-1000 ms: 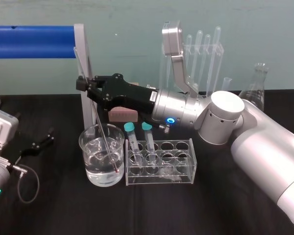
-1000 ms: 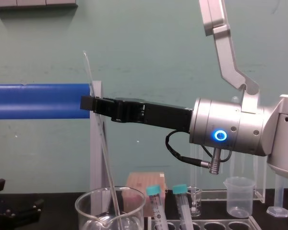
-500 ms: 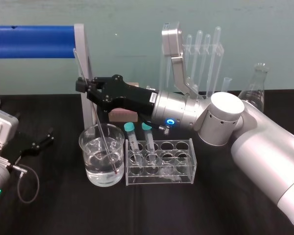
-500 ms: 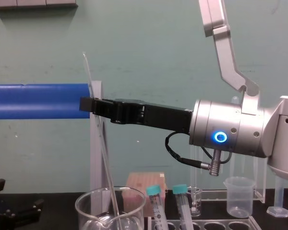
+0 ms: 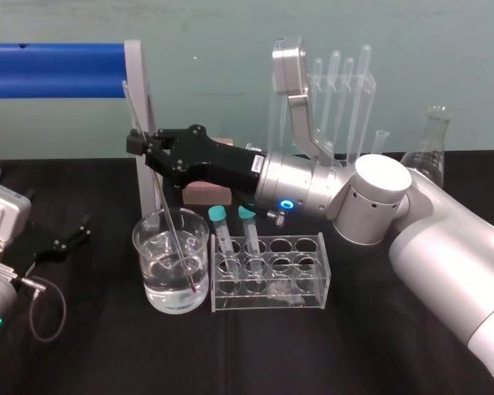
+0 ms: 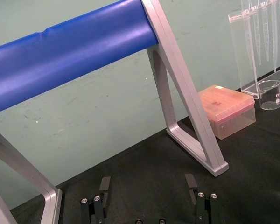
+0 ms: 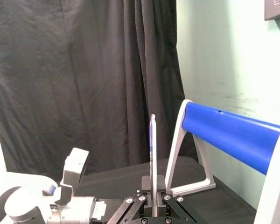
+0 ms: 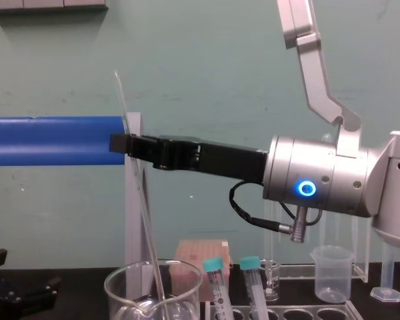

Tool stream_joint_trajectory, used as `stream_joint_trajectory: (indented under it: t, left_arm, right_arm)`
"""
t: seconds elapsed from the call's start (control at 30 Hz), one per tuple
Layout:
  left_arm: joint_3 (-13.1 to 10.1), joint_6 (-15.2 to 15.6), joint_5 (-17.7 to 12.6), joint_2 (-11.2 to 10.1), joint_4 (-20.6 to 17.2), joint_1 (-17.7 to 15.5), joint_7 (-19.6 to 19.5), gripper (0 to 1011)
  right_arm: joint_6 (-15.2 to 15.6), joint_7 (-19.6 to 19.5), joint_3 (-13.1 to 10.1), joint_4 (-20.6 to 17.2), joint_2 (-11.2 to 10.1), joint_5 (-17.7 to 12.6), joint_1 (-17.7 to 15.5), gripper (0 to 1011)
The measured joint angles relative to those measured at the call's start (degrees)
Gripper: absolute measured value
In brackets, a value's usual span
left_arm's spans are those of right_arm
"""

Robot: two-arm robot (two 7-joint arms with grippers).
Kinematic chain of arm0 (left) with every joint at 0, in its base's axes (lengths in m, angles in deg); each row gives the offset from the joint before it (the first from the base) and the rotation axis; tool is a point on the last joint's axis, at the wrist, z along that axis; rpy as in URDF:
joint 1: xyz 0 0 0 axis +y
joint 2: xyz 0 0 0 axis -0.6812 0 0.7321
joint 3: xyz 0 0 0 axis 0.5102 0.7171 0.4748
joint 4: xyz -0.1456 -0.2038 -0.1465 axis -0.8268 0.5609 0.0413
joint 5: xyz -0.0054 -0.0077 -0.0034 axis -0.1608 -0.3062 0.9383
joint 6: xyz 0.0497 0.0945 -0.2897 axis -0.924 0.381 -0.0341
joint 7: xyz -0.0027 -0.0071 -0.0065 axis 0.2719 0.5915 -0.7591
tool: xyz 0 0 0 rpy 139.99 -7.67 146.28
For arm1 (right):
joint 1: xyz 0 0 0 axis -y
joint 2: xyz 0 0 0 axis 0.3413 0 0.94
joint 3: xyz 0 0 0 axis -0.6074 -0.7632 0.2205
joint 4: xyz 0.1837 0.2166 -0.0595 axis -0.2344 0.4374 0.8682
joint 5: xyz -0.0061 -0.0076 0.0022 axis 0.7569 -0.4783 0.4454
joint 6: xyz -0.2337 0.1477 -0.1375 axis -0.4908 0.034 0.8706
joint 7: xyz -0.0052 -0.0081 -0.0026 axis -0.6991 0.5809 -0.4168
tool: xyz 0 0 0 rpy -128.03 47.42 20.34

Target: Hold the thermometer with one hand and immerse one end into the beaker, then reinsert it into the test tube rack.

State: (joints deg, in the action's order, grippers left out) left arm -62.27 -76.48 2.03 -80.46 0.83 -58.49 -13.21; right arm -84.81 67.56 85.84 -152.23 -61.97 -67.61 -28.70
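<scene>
My right gripper (image 5: 140, 145) is shut on the thermometer (image 5: 166, 210), a long thin glass rod that leans with its lower end in the water of the large glass beaker (image 5: 151, 247). The grip is at mid-height, well above the beaker's rim (image 8: 130, 275), and in the chest view the thermometer (image 8: 139, 193) passes through the gripper (image 8: 122, 143). Seen from the right wrist, the thermometer (image 7: 152, 149) rises from between the closed fingers of the right gripper (image 7: 153, 198). The test tube rack (image 5: 313, 284), with two teal-capped tubes (image 5: 221, 230), stands right of the beaker. My left gripper (image 6: 147, 185) is held open above the table at far left (image 5: 66, 240).
A blue roller (image 5: 53, 70) on a silver frame (image 5: 142, 123) stands behind the beaker. A pink box (image 5: 204, 194), a clear pipette stand (image 5: 342, 90), a small plastic beaker (image 8: 332, 273) and a glass flask (image 5: 428, 152) line the back.
The right gripper has drifted very slightly left with the thermometer, whose lower end stays in the beaker. The left arm has not moved.
</scene>
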Motion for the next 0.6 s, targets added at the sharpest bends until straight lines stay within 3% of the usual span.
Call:
stream_joint_trajectory:
  t: [0.23,0.47,0.6]
  left_arm:
    - [0.0,0.0,0.0,0.0,0.0,0.0,0.0,1008]
    - [0.0,0.0,0.0,0.0,0.0,0.0,0.0,1008]
    - [0.0,0.0,0.0,0.0,0.0,0.0,0.0,1008]
  right_arm:
    - [1.3,-0.2,-1.8,-4.2,-0.8,-2.3,0.9,60]
    - [2.0,-1.4,-6.2,-11.9,-2.5,-7.0,3.2,60]
    - [2.9,-4.0,-8.6,-16.7,-5.5,-8.2,4.0,60]
